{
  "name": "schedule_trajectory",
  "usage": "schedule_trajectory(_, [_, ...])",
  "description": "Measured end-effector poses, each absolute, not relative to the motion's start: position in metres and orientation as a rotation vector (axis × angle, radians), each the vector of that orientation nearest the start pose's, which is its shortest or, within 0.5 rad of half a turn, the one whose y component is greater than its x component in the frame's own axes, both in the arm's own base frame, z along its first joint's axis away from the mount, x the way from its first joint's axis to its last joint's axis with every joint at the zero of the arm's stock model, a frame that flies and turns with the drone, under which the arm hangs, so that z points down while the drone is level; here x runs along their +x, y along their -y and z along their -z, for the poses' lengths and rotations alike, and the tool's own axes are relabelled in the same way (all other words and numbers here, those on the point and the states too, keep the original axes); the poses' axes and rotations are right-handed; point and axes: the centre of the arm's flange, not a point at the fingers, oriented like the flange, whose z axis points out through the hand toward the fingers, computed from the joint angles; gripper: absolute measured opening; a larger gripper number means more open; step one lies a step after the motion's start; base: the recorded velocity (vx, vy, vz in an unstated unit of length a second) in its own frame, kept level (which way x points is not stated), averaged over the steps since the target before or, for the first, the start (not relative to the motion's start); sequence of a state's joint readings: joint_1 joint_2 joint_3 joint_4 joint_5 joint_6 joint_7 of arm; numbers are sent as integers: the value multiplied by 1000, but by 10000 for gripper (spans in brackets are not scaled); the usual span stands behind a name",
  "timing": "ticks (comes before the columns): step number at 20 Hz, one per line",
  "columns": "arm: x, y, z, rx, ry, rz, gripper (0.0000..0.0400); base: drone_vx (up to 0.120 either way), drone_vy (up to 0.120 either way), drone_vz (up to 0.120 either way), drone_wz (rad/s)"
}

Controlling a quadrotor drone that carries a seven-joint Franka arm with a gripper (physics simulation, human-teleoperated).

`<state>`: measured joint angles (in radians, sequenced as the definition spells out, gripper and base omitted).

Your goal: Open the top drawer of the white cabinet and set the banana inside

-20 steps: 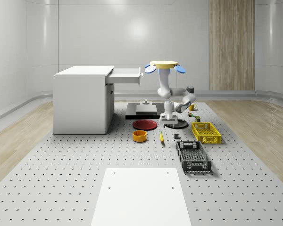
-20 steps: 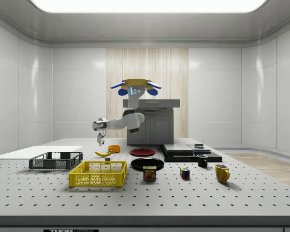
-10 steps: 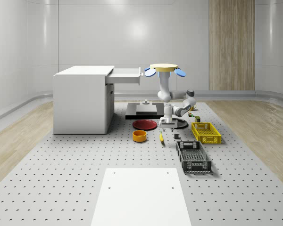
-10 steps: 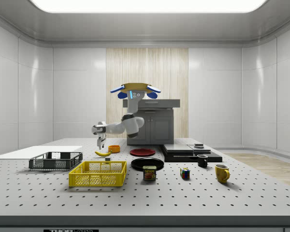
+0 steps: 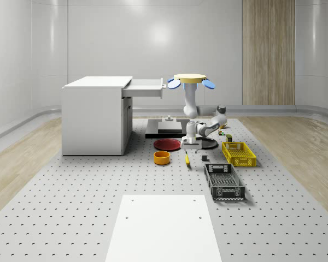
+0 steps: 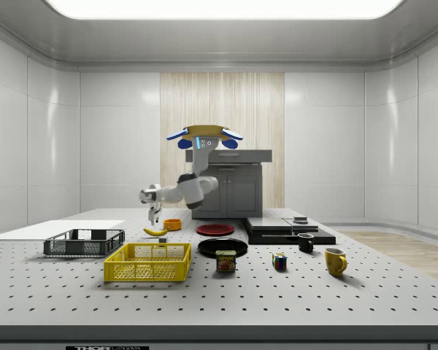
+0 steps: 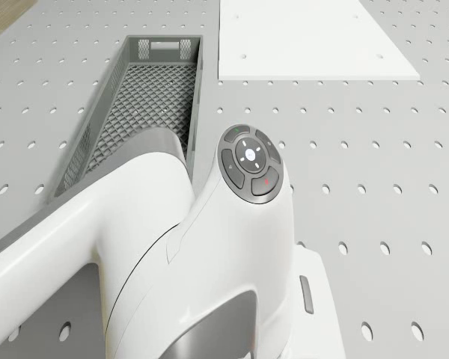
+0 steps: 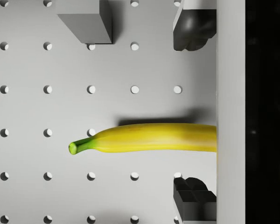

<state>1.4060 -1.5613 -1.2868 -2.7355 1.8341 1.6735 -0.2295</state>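
I hold the drone (image 5: 189, 78) hovering beside the white cabinet (image 5: 95, 115), just past its top drawer (image 5: 145, 87), which stands pulled out. Below, the arm reaches down to the banana (image 5: 187, 159), which lies flat on the pegboard table (image 5: 71, 207) in front of the cabinet. The gripper (image 6: 154, 216) hangs just above the banana (image 6: 155, 231), its fingertips (image 8: 192, 28) spread wide to either side of the fruit (image 8: 149, 138), touching and holding nothing.

I judge the banana light, smooth-skinned and soft enough to bruise. It curves, so a gentle hold across the thick middle, not the green stem end, should keep it from turning.

Taking containers from the cabinet across the whole-scene view: I cannot see into the open drawer; the orange bowl (image 5: 162, 158) nearest the cabinet looks empty; the dark mesh crate (image 5: 224, 181) holds nothing, as the drone view confirms (image 7: 135, 97); the yellow crate (image 5: 238, 153), farthest out, also looks empty.
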Motion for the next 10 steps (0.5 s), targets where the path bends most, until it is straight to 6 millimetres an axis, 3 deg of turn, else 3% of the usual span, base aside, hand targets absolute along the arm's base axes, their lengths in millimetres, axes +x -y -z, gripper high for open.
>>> schedule_trajectory(10, [341, -51, -561, -2, 1, -785, 400, 0, 0, 0, 0])
